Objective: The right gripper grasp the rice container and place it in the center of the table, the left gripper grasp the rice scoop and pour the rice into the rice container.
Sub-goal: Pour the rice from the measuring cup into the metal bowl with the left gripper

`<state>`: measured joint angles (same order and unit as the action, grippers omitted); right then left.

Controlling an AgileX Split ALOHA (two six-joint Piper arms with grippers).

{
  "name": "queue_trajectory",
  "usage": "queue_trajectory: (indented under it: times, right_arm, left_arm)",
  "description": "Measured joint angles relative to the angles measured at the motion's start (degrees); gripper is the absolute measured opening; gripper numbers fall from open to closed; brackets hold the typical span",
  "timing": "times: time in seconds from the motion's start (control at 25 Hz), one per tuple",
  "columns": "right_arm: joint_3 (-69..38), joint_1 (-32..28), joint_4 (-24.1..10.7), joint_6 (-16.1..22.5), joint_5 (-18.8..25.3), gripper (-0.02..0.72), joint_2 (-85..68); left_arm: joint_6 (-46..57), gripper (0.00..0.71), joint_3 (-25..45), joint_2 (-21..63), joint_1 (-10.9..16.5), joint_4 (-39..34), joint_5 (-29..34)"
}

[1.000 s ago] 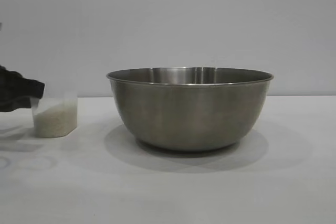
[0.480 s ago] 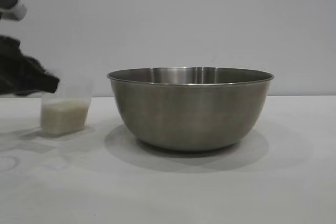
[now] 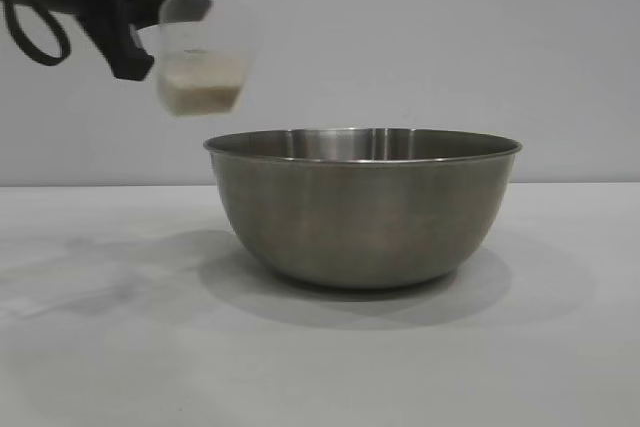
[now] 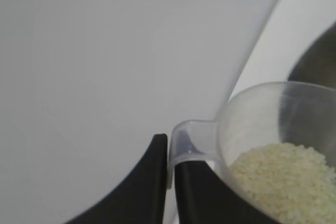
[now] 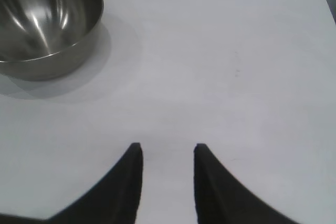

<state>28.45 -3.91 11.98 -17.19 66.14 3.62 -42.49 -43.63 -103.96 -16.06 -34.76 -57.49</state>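
Exterior view: left claw (image 3: 140,22) clamps rice scoop (image 3: 200,52) above rice container (image 3: 362,207) rim; right claw (image 5: 167,153) parted, empty.

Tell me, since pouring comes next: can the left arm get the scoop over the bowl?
Probably yes. The left end effector holds the scoop above the bowl rim, just outside it, nothing between.

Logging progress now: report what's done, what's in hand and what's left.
Done: the rice container stands mid-table, and the open right gripper is clear of it. In hand: the left gripper is shut on the rice scoop, raised beside the rim. Left: the rice is unpoured; the container looks empty.
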Motion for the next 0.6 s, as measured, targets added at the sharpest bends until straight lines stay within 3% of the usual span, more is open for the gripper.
queue_trajectory:
  times: [0.16, 0.28, 0.4, 0.6]
  right_arm:
    - [0.0, 0.0, 0.0, 0.0, 0.0, 0.235, 0.0]
    - [0.0, 0.0, 0.0, 0.0, 0.0, 0.235, 0.0]
    - [0.0, 0.0, 0.0, 0.0, 0.0, 0.235, 0.0]
    - [0.0, 0.0, 0.0, 0.0, 0.0, 0.235, 0.0]
  left_arm:
    - [-18.7, 0.000, -4.2, 0.0, -7.1, 0.2, 9.7]
    - [-35.6, 0.000, -5.7, -0.5, -11.5, 0.2, 13.5]
    - [-49.2, 0.000, -6.1, -1.7, -14.7, 0.2, 16.3]
    - [-68.1, 0.000, -6.3, -3.8, -18.2, 0.7, 15.8]
